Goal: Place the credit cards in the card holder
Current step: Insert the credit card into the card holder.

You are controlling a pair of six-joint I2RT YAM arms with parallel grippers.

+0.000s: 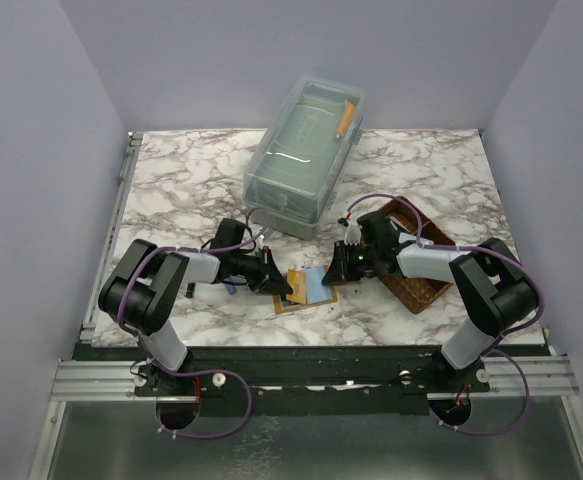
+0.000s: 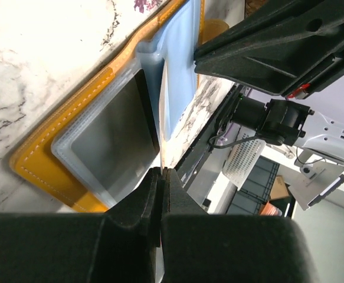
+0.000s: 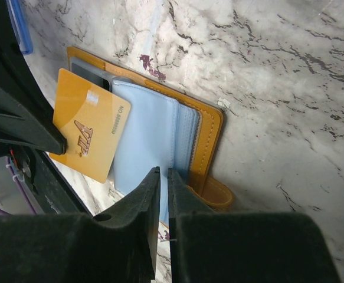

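The orange-tan card holder point(image 1: 293, 303) lies open on the marble between the arms, with its snap tab point(image 3: 216, 194) toward the right arm. No credit card sits in its clear pocket. My left gripper point(image 2: 161, 171) is shut on a corner of a yellowish-tan credit card point(image 3: 92, 132) marked VIP, held over the holder's left half beside the light-blue panels. My right gripper point(image 3: 163, 171) is closed to a narrow slit on the edge of a light-blue inner panel point(image 3: 151, 135), which stands lifted in the left wrist view point(image 2: 177, 65).
A clear lidded plastic box point(image 1: 306, 155) stands behind the holder with an orange item on its lid. A brown woven tray point(image 1: 418, 283) lies under the right arm. A small blue item point(image 1: 233, 288) lies under the left arm.
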